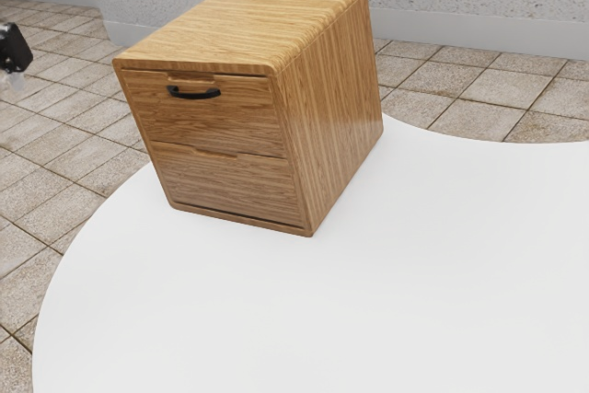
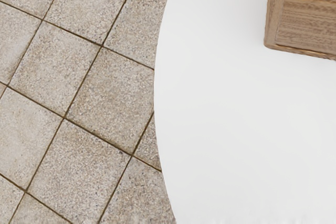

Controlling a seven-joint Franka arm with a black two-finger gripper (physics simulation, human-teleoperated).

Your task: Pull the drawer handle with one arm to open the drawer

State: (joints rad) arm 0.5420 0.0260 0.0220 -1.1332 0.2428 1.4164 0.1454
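The shut top drawer (image 1: 204, 115) sat at the white surface's (image 1: 414, 273) eleven o'clock. Its stiff black handle (image 1: 193, 93) looked rigid and best gripped mid-bar. The fingers (image 1: 13, 51) were at nine o'clock, their opening impossible to tell.

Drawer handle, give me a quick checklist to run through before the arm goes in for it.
1. The top drawer is shut, with its front flush with the cabinet: ok.
2. The handle is in plain sight on the drawer front, with nothing in front of it: ok.
3. The gripper is at the handle: not ok. It sits at the exterior view's left edge, well apart from the cabinet.
4. The hand is aimed at the handle: not ok. The wrist view looks down on the table rim and the tiled floor.
5. The cabinet stands flat on the table: ok.
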